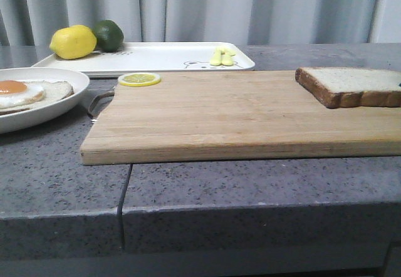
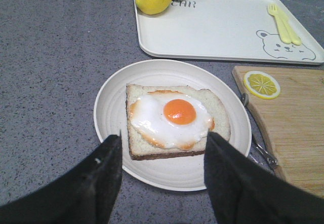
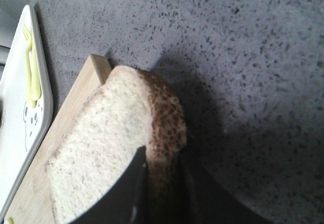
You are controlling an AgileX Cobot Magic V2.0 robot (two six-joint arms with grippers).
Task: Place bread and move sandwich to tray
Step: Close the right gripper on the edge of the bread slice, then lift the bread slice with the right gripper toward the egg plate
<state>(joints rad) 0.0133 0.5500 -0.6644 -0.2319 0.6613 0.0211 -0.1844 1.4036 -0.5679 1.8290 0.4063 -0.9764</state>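
bread (image 1: 351,84): lies on the right end of the cutting board (image 1: 232,114); likely light, soft and easily crushed, the brown crust being its firmest part.
hold: best a gentle pinch at the crust edge, kept level so the slice does not sag.
right gripper (image 3: 163,193): jaws closed thinly across the crust edge of the bread, pinching it.
sandwich (image 2: 174,117): still open, a fried egg on a slice in the round plate (image 2: 111,95), to the left on the table (image 1: 188,183); the egg looks slippery.
left gripper (image 2: 162,176): jaws half open over the plate's near rim, holding nothing.
tray (image 2: 223,29): behind the plate, carrying lemon, lime and fork.
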